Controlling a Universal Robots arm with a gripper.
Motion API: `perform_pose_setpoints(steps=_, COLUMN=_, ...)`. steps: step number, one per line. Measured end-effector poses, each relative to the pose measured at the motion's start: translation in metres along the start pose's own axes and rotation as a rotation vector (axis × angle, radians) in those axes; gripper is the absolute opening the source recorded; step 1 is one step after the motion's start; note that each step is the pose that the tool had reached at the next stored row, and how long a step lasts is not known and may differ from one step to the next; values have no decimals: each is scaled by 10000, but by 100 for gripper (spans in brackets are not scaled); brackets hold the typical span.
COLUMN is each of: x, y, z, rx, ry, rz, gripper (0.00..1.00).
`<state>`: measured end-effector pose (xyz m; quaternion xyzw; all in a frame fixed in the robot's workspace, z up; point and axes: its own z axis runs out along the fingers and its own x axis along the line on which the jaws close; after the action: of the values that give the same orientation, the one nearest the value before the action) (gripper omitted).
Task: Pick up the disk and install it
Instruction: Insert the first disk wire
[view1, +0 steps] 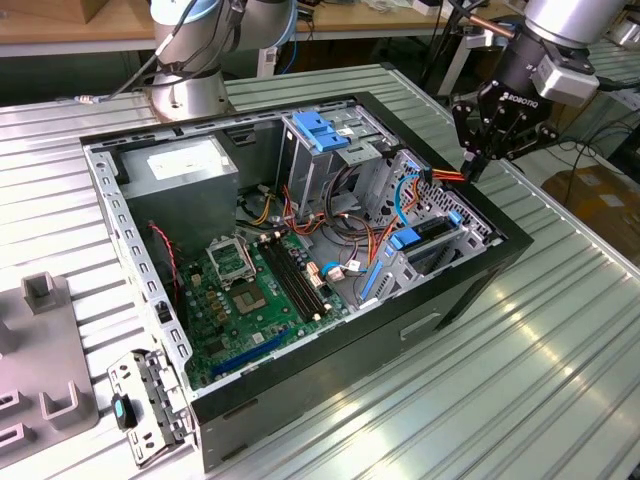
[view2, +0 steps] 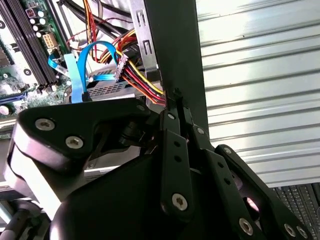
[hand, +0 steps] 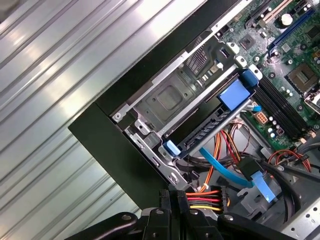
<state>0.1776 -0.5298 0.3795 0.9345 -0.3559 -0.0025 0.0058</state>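
Gripper (view1: 478, 160): fingers pressed together, nipping the coloured power cable (hand: 205, 200) at the case (view1: 520, 245) edge, apparently holding it clear of the bay. Disk (hand: 200, 131): just beyond the fingertips, seated edgewise in the bay, blue rails (hand: 235, 93) showing, evidently installed.

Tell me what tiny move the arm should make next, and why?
Probably ease the wires a little toward the disk. The end effector seems shut on the coloured wires by the case edge, and the disk already sits in its bay, blue rails showing.
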Motion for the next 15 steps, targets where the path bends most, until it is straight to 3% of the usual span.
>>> perform_pose_setpoints(steps=15, x=12, y=28, z=1, rx=-2, ry=1, rz=0, gripper=16)
